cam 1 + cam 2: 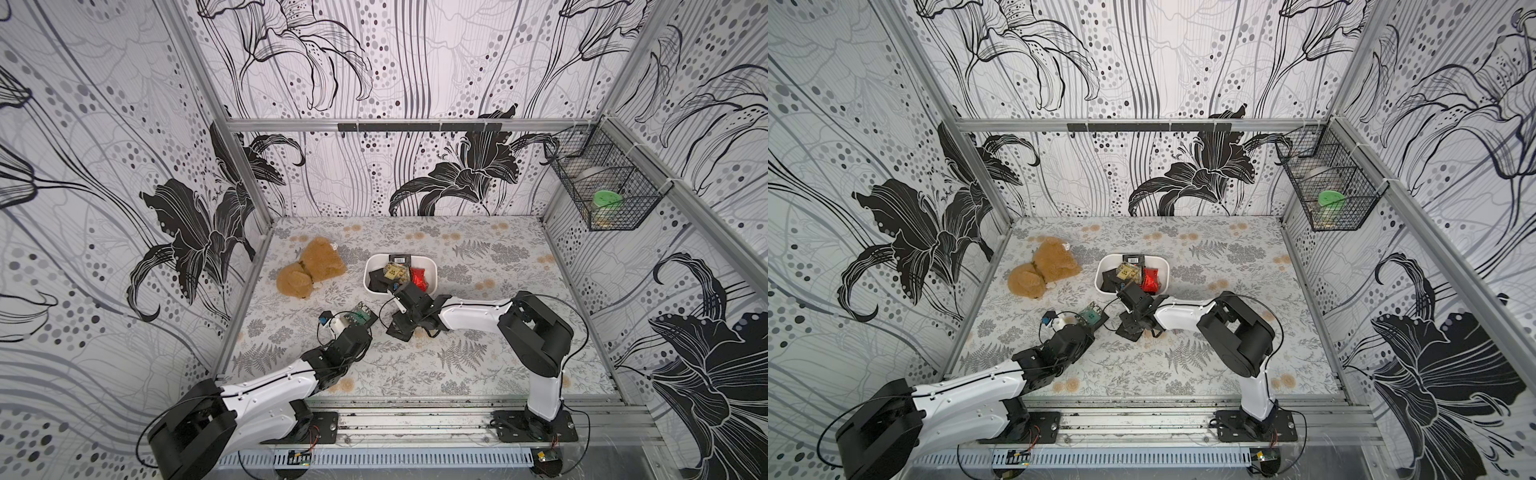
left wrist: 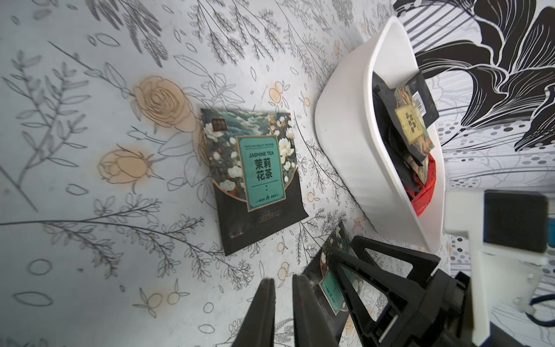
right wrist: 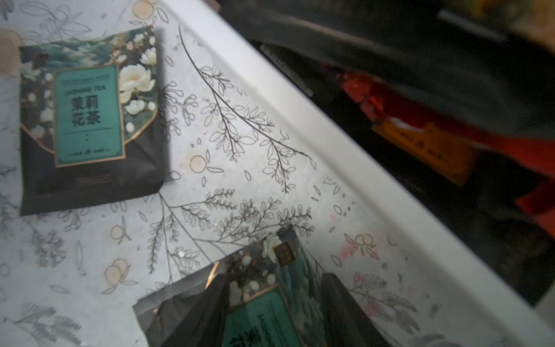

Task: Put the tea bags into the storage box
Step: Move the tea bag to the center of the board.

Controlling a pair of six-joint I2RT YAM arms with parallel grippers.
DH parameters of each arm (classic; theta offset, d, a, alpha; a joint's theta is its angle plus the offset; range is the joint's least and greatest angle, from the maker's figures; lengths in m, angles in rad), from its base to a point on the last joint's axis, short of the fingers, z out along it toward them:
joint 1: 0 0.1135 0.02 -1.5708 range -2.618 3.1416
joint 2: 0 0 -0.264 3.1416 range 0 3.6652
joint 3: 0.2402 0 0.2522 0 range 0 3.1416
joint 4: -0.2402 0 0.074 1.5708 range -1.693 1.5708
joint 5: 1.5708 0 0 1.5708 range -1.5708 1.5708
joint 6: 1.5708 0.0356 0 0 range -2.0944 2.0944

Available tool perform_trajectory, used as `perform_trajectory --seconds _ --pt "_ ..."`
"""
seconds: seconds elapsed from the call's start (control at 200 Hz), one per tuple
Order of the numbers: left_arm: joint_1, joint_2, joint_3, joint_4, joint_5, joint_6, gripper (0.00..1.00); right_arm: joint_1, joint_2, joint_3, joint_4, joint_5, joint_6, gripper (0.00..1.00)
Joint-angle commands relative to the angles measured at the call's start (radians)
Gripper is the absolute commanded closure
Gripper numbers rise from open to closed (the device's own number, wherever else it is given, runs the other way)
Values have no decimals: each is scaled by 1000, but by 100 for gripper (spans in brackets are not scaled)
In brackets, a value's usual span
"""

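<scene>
Floral-print grey tabletop (image 1: 436,374) is mostly bare, w/ plenty of room near & right and the walls well apart from the work. L arm comes in from near-left, R arm from near-right. Both wrists meet just near of the white plastic rectangular storage box (image 1: 371,266), which sits mid-table. Brown plush toy (image 1: 311,270) lies left of the box, apart from it & not in the way.

Box already holds a loose heap of black, red & yellow-labelled foil tea bags (image 1: 399,272), some leaning on its far wall. Free room inside is prob. toward its right end.

I see two more on the table, both near of the box:
- A flat black foil sachet w/ green jasmine label (image 2: 252,180) lies face up, ahead of the left gripper (image 2: 283,281).
- A second green-label sachet (image 3: 264,306) lies right of it, close to the box's near rim.

Left gripper: fingers almost together, thin gap, nothing in it. Right gripper (image 3: 276,279): fingers spread, straddling the second green-label sachet from above, prob. lining up to pinch across it. Can't tell if they touch it.

Flat foil gives little edge to catch. The lift must clear the low rim. The wrists are close together, so one arm at a time looks safer.
</scene>
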Motion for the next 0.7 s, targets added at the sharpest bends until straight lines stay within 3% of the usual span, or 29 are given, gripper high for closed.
perform_trajectory --seconds 0.0,0.13,0.546,0.696 --pt "-3 -44 -17 -65 -72 -11 82 20 80 11 -153 32 -26 43" --pt "-2 -68 -31 -58 -77 -12 81 26 75 -4 -160 -12 2 29" --pt "4 -85 -21 -59 -61 14 81 65 -97 -31 -185 4 76 2" --pt "3 -115 -31 -71 -59 19 81 95 -131 -35 -197 -16 108 4"
